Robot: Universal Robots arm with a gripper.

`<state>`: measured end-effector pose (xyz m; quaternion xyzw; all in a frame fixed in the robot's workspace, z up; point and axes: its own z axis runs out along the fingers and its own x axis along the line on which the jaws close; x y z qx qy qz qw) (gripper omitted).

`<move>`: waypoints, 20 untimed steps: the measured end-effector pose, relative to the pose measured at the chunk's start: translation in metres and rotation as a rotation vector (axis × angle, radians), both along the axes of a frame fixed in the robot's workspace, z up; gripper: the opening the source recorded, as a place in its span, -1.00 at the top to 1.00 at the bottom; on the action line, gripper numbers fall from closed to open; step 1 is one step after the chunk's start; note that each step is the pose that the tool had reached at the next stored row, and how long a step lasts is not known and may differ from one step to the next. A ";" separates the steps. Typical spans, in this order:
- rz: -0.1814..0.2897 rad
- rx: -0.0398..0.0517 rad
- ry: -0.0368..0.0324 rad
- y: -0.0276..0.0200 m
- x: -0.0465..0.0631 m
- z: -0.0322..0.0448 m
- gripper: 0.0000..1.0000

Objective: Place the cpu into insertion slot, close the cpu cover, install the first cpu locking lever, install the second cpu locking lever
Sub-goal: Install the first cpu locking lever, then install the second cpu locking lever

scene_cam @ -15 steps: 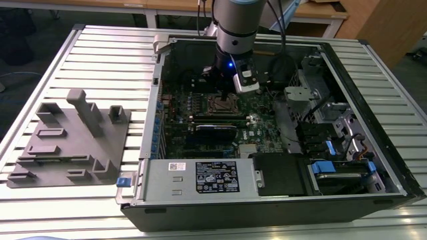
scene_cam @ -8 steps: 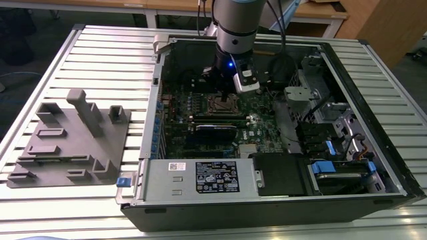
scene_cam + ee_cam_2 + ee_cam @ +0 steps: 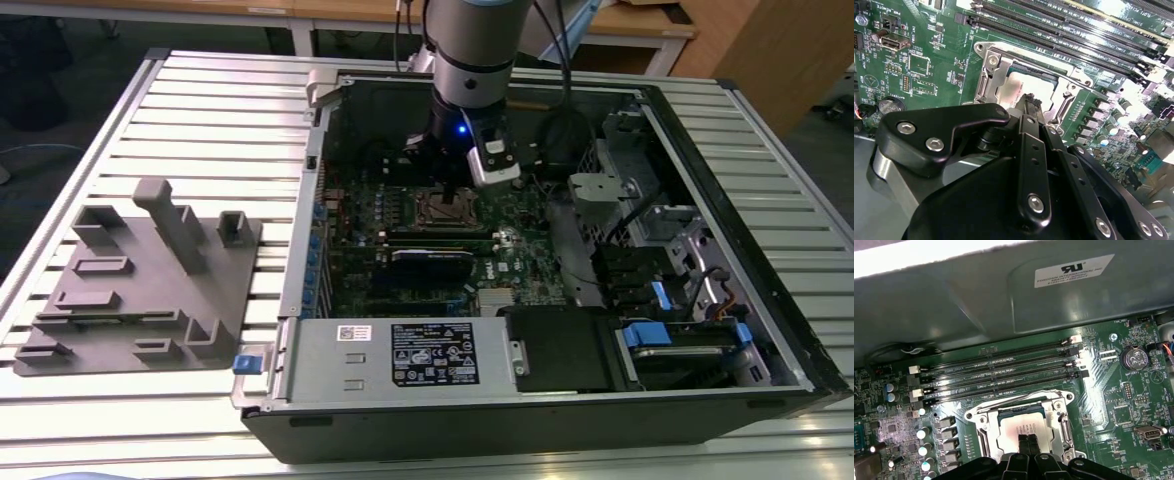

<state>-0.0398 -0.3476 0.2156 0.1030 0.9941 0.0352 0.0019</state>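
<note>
The arm reaches down into the open computer case (image 3: 747, 330), and its gripper (image 3: 1028, 440) hovers just over the insertion slot (image 3: 441, 208) near the middle of the motherboard (image 3: 1114, 405). In both wrist views the 2 fingertips (image 3: 1030, 102) are pressed together with no gap and nothing between them, so the gripper is closed and empty.

The cpu (image 3: 1021, 427) already lies in the socket, its dull silver top showing through the cutout of the cpu cover (image 3: 1059, 405). The cover looks lowered over the chip, lying roughly flat around it, though whether it is fully seated cannot be told. In the first wrist view the 4 memory slots (image 3: 999, 372) run across at 12 o'clock from the socket, and a coin battery (image 3: 1133, 359) sits at about 2 o'clock.

As a judgement, the chip is light, rigid and fragile, best held only by its edges. The cover is thin stiff sheet metal on a hinge. The locking levers are likely springy wire that resists and can slip off smooth fingertips, so pushing near a lever's free end gives the best purchase. The levers' positions are not clear here.
</note>
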 end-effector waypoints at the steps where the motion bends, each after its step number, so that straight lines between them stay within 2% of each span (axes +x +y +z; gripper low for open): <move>1: 0.000 0.0000 0.0000 0.0000 0.000 0.0000 0.79; 9: 0.081 0.0003 -0.0006 0.0000 0.000 -0.0001 0.79; 20: 0.082 0.0005 -0.0006 0.0001 0.000 0.0016 0.79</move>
